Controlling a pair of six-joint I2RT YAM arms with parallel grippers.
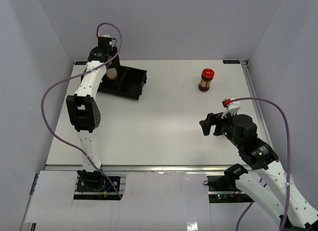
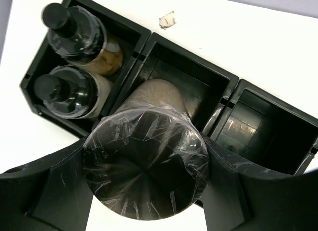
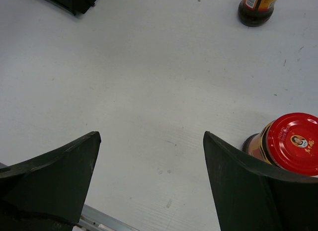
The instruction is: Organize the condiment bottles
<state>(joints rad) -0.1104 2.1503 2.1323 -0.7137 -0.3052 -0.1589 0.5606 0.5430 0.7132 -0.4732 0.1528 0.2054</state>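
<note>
Tally over the three views.
One black tray [image 1: 134,85]; three compartments [image 2: 198,87] counted in it from the left wrist view.
Two black-top shakers: first shaker [image 2: 74,37], second shaker [image 2: 67,92].
One flat-lid jar [image 2: 144,166], film-wrapped.
Two red-lid jars: far jar [image 1: 206,80], near jar [image 3: 290,141]. Far jar found in top and right wrist views, so entered once only.
Five bottles in all.
Two arms: left arm [image 1: 84,109], right arm [image 1: 253,151].
Two grippers: left gripper [image 2: 144,191], right gripper [image 3: 151,161].
Four fingers [image 3: 49,181], two to each gripper.
Two purple cables, one per arm: left cable [image 1: 47,116], right cable [image 1: 283,121].
One white table [image 1: 164,121].
</note>
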